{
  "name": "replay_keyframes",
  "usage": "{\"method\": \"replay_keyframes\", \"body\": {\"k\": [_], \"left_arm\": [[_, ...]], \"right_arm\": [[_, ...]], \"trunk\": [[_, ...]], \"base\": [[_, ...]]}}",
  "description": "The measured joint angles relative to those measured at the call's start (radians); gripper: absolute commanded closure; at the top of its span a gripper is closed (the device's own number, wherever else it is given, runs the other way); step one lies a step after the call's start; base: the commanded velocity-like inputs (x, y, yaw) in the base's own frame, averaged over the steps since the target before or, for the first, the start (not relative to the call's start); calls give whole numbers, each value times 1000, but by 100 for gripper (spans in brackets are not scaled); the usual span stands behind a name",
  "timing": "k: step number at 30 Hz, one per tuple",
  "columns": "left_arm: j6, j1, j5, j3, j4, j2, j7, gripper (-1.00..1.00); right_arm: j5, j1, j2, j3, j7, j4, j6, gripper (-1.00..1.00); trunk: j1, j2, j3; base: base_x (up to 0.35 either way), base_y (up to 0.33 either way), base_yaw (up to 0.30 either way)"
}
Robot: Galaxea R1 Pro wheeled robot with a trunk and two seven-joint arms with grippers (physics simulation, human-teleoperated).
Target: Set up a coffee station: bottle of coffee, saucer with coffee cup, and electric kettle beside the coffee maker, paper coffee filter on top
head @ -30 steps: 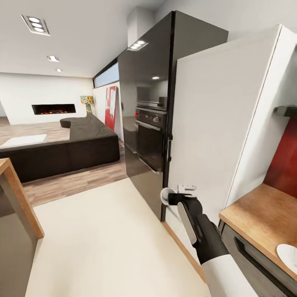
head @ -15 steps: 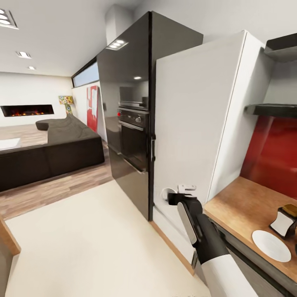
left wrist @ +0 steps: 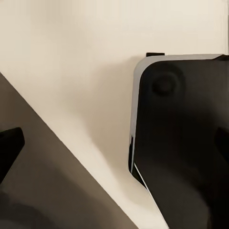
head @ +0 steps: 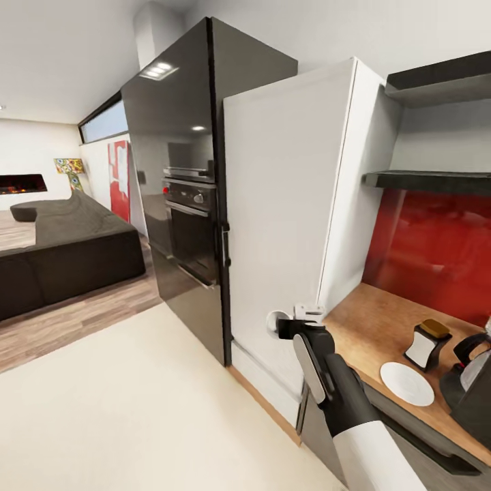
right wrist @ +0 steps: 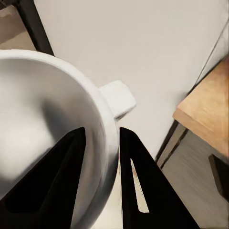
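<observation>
The coffee cup (head: 276, 323) is held by the right gripper (head: 292, 329), whose jaws are closed over the cup's rim, one finger (right wrist: 57, 181) inside the bowl and the other outside the wall, as seen in the right wrist view (right wrist: 52, 129). In the head view the cup is carried in front of the tall white cabinet (head: 286, 225), short of the worktop (head: 368, 327). On the worktop the saucer (head: 406, 383) lies bare, with the bottle of coffee (head: 426, 344) just behind it, and the electric kettle (head: 474, 365) is partly seen beyond the saucer at the picture's edge. Above the worktop a black shelf (head: 429, 180) is fixed against the red wall panel (head: 436, 252). A black oven unit (head: 187, 225) stands beside the white cabinet. Whether the left jaws are open or closed cannot be told from the left wrist view
</observation>
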Motion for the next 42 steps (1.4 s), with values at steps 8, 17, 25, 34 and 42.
{"method": "replay_keyframes", "body": {"k": [8, 17, 25, 34, 42], "left_arm": [[0, 0, 0, 0, 0, 1, 0, -100], [0, 1, 0, -1, 2, 3, 0, -100], [0, 1, 0, -1, 2, 2, 0, -100], [0, 1, 0, -3, 3, 3, 0, -100], [0, 1, 0, -1, 3, 7, 0, -100]], "right_arm": [[0, 0, 0, 1, 0, 1, 0, 100], [0, 0, 0, 1, 0, 0, 0, 100], [0, 0, 0, 1, 0, 1, 0, 100], [0, 0, 0, 1, 0, 0, 0, 100], [0, 0, 0, 3, 0, 0, 0, 100]], "trunk": [[0, 0, 0], [0, 0, 0], [0, 0, 0], [0, 0, 0], [0, 0, 0]], "base": [[0, 0, -266], [0, 0, -266], [0, 0, -265], [0, 0, -115], [0, 0, -3]]}}
